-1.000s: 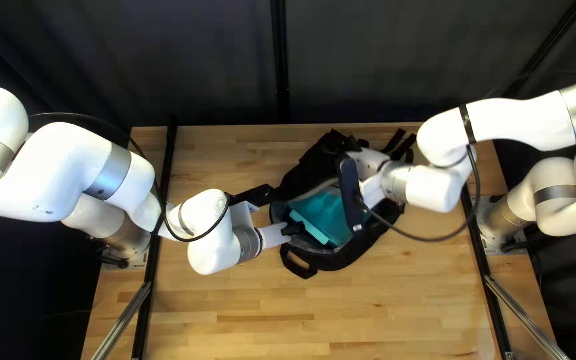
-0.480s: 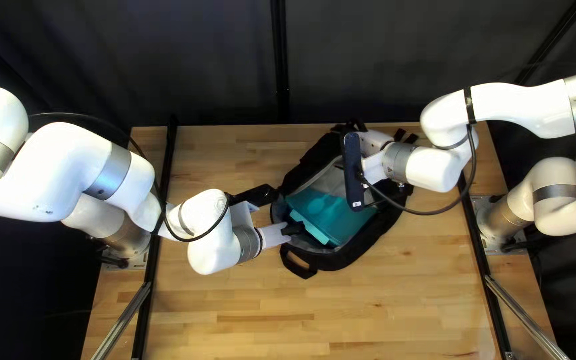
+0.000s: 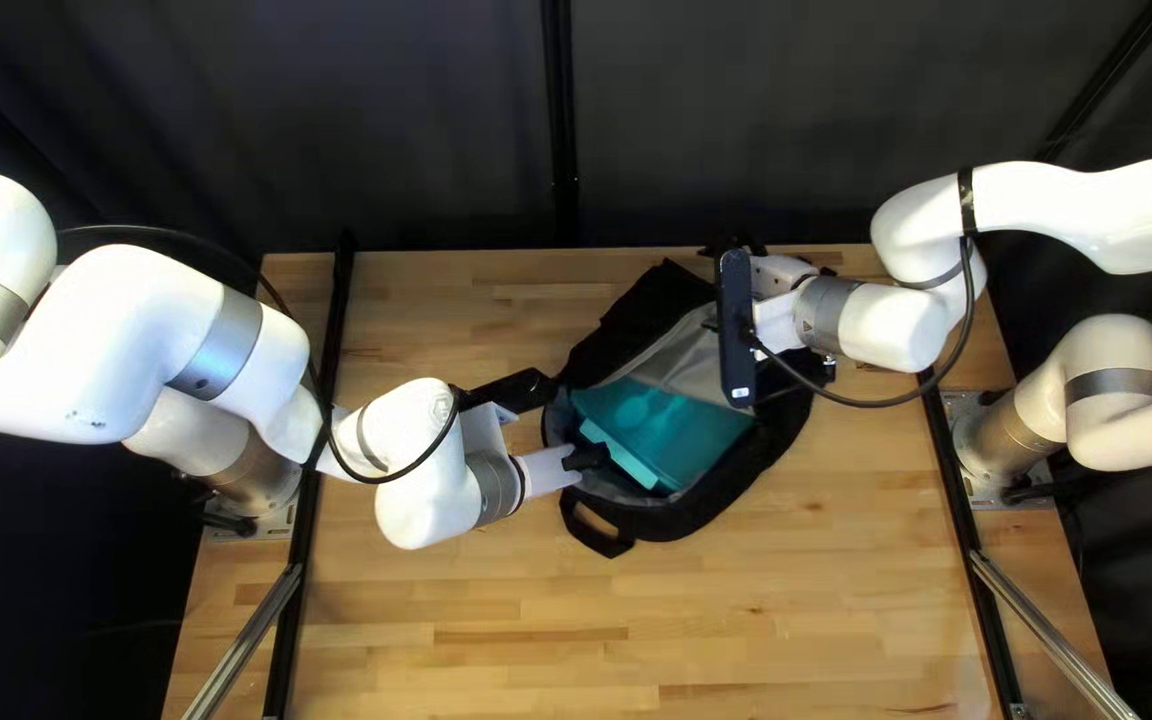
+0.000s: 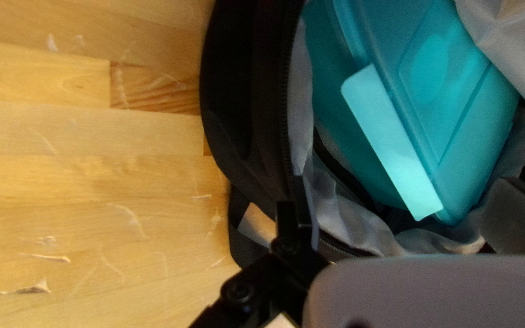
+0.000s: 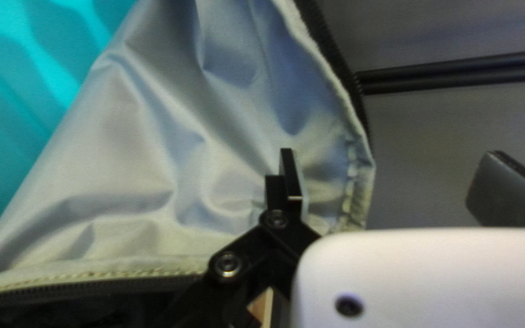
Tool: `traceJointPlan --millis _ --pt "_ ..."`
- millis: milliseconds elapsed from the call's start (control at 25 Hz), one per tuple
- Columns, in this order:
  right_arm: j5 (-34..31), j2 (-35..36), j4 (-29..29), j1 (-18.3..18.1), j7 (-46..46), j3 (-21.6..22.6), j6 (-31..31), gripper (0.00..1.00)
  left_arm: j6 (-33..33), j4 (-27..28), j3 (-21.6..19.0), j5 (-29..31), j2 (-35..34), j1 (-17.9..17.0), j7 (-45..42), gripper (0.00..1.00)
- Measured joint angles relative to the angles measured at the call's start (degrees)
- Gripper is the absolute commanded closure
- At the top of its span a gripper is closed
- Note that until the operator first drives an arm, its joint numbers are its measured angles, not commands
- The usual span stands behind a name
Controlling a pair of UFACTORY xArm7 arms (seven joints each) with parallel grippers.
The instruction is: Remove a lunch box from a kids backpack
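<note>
Since the earlier frame, the right hand (image 5: 395,163) has shifted right, off toward the backpack's far-right side, w/ more grey lining now showing beside it; the left arm looks unmoved.

Main risk: the soft grey fabric lining (image 3: 683,360) slumps back over the box, b/c nothing grips it. The right hand is wide, w/ the lining's edge between its fingers but not pinched. If it closes off-line, it prob. misses the edge or takes too thin a fold, & the mouth sags shut. The left hand (image 4: 402,188) is also wide, around the left rim; can't tell how firmly it touches. W/o a hold there, the whole bag could slide on the pale wooden bench (image 3: 536,640) when the box gets pulled. The box could also jam b/c its corners sit close to the lining.

Containers: the black fabric backpack (image 3: 723,502) lies open; inside sits the teal plastic lunch box (image 3: 670,430), slightly tilted, lid showing, w/ a pale teal latch strip (image 4: 390,143) along its left side. Box contents: can't tell. Next prob. needs a firm rim hold, then a reach in.
</note>
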Motion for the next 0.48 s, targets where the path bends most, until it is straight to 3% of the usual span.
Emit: traceJointPlan --millis 480 --pt "2.6 0.9 0.8 0.5 -2.9 0.2 0.7 0.0 0.0 0.0 0.0 0.0 0.0 0.0 0.0 0.0"
